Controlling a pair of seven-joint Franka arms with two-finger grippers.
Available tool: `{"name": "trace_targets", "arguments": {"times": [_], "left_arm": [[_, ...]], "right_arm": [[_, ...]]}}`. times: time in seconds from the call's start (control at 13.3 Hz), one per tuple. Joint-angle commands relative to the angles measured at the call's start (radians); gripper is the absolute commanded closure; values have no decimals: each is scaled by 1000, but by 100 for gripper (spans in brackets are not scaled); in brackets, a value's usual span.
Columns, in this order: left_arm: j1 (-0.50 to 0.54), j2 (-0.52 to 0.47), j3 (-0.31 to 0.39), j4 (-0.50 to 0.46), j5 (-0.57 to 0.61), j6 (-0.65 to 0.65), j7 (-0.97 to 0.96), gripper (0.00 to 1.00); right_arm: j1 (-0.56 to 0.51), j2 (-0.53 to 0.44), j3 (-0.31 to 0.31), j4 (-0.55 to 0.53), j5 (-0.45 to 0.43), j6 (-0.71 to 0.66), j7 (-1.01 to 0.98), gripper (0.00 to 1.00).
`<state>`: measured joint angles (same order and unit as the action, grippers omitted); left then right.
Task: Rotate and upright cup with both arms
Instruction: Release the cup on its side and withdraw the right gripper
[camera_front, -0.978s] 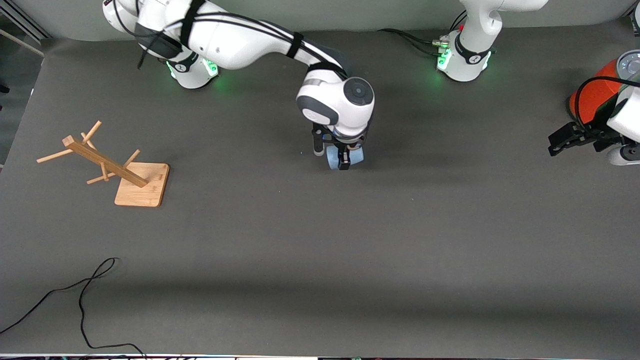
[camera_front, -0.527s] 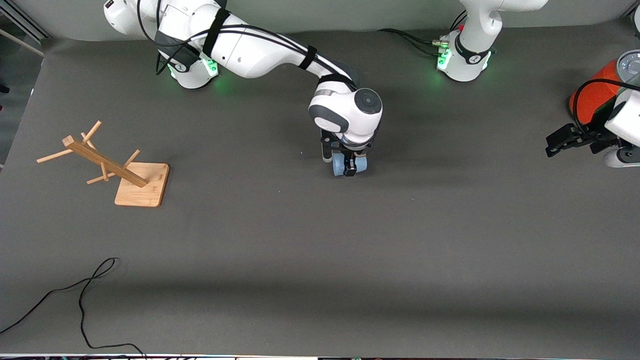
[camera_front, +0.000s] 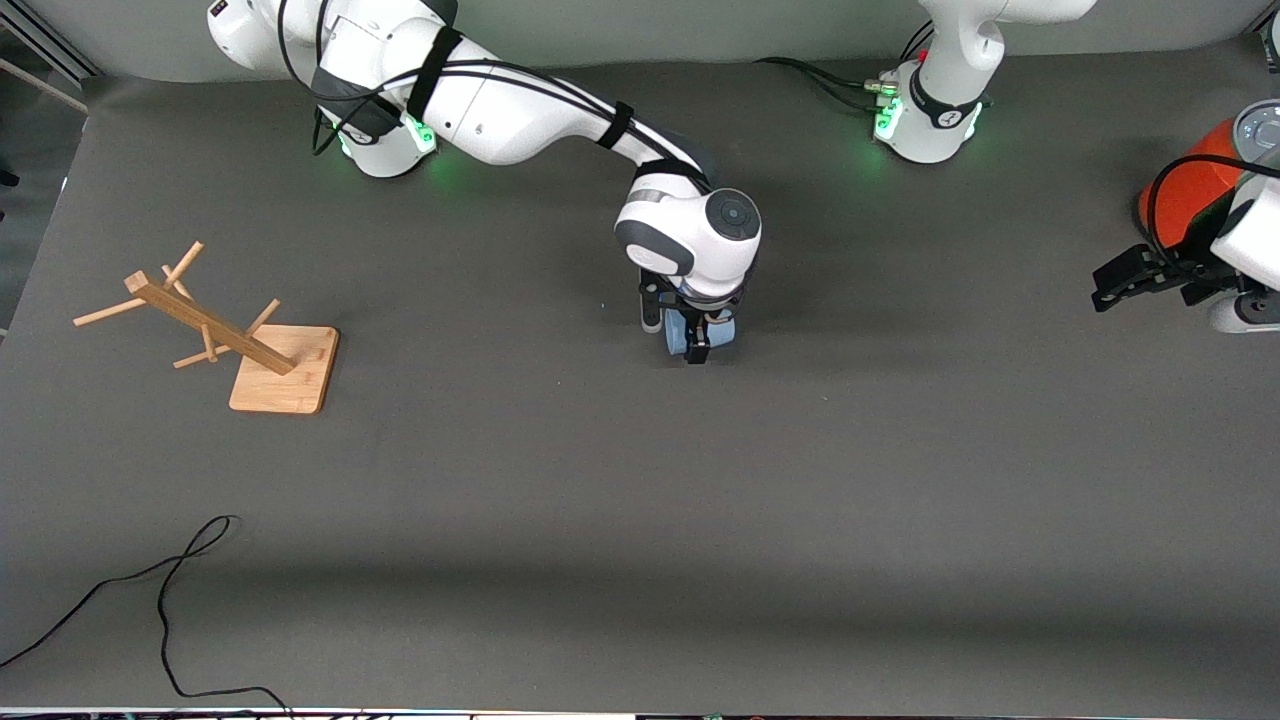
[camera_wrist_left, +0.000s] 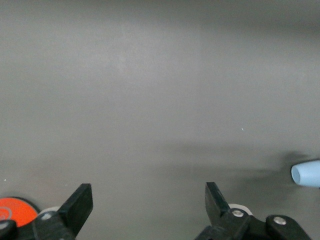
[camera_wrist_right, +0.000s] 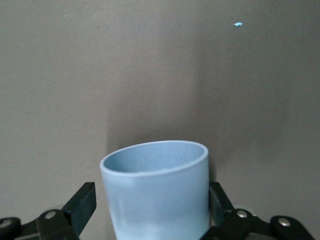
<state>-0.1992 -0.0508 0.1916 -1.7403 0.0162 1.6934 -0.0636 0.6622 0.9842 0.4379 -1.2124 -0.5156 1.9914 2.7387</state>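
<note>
From the front camera, my right tool (camera_front: 697, 338) hangs over the middle of the table (camera_front: 640, 500), open around the light-blue cup (camera_front: 680, 335). My left tool (camera_front: 1125, 280) waits, spread, at the left arm's end of the table, beside the orange cylinder (camera_front: 1185, 195). A wooden rack (camera_front: 225, 335) stands toward the right arm's end.

In my left wrist view, the tool's fingers (camera_wrist_left: 75, 207) stand wide apart and the cup (camera_wrist_left: 306, 173) shows far off.

In my right wrist view, the cup (camera_wrist_right: 157, 192) sits between the fingers (camera_wrist_right: 82, 205), mouth showing.
</note>
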Motion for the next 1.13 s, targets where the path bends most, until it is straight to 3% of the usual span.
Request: {"name": "trace_targets", "arguments": {"times": [0.0,0.15,0.53,0.83,1.05], "left_arm": [[3,9,3,35,-13,-44,21,0],[4,6,5,35,-13,-50,22,0],[4,5,6,50,-13,-86,21,0],[4,11,6,54,-10,-87,21,0],[3,9,5,53,-13,-110,19,0]], "right_arm": [[4,-19,7,20,-21,-35,92,0],[4,-48,13,20,11,-71,87,0],[-32,-275,10,20,264,-290,-112,0],[-215,-517,7,14,405,-537,-469,0],[-355,-646,5,7,410,-667,-785,0]]}}
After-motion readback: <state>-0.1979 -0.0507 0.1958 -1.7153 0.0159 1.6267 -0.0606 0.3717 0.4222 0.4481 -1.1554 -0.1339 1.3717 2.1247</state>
